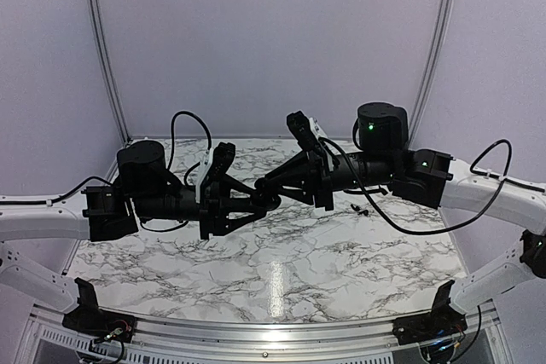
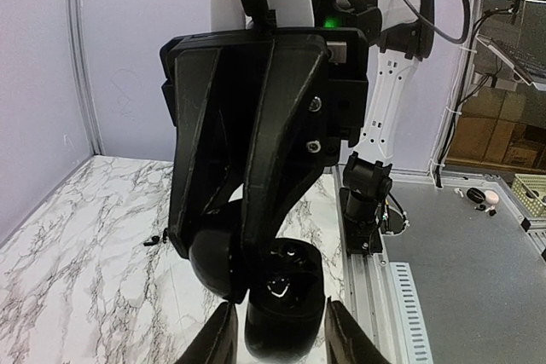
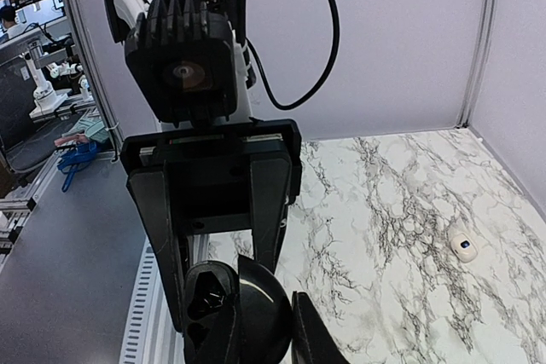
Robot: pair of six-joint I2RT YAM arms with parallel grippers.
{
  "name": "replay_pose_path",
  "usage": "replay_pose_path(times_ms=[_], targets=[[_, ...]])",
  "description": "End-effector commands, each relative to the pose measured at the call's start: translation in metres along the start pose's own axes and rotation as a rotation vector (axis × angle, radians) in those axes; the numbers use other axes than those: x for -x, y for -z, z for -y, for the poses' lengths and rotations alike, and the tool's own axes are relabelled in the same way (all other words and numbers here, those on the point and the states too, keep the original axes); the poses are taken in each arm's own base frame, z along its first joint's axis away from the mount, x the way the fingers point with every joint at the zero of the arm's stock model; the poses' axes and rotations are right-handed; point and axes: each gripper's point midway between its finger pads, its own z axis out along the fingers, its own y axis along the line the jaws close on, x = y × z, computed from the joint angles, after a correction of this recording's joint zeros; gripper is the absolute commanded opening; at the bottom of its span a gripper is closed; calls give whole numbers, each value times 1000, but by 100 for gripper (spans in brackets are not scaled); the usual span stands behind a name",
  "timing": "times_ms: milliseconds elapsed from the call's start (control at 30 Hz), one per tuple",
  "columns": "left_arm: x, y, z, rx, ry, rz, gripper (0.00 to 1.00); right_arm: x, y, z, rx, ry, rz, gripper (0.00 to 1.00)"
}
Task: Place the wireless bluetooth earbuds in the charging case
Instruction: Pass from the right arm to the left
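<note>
The right gripper (image 3: 249, 336) clamps a black puck (image 2: 281, 296) mid-air and the left gripper's fingers flank it, likely to pry it open, while the case (image 3: 463, 246) and earbuds (image 1: 358, 209) lie apart on the table (image 1: 281, 270).

I get soft, even overhead light, with one pale glare streak on the marble surface (image 1: 171, 270). The top view bows the frame posts (image 1: 101, 49) at its edges. The black arms (image 1: 230, 202) lose detail in shadow.

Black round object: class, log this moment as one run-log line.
right hand: shut on black round object | left hand: fingers flank it, grip unclear | white case: lies apart on table
</note>
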Motion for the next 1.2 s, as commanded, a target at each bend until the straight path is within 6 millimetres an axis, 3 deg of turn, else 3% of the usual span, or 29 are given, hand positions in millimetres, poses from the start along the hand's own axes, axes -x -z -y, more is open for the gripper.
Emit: replay_pose_path(times_ms=[0, 200, 333, 400, 967, 1100, 1167], targets=[[10, -2, 4, -19, -27, 33, 37, 9, 1, -6, 15, 9, 26, 0], [9, -1, 4, -17, -30, 33, 28, 6, 0, -5, 15, 6, 16, 0], [10, 1, 4, -13, -26, 38, 42, 5, -1, -5, 20, 4, 14, 0], [11, 1, 4, -11, -24, 38, 43, 5, -1, -6, 23, 4, 14, 0], [7, 3, 6, -17, -28, 34, 9, 3, 1, 2, 12, -22, 18, 3], [1, 4, 5, -11, -29, 23, 7, 3, 5, 3, 26, -29, 33, 0], [1, 5, 4, 0, -31, 24, 15, 4, 5, 2, 38, -30, 33, 0]])
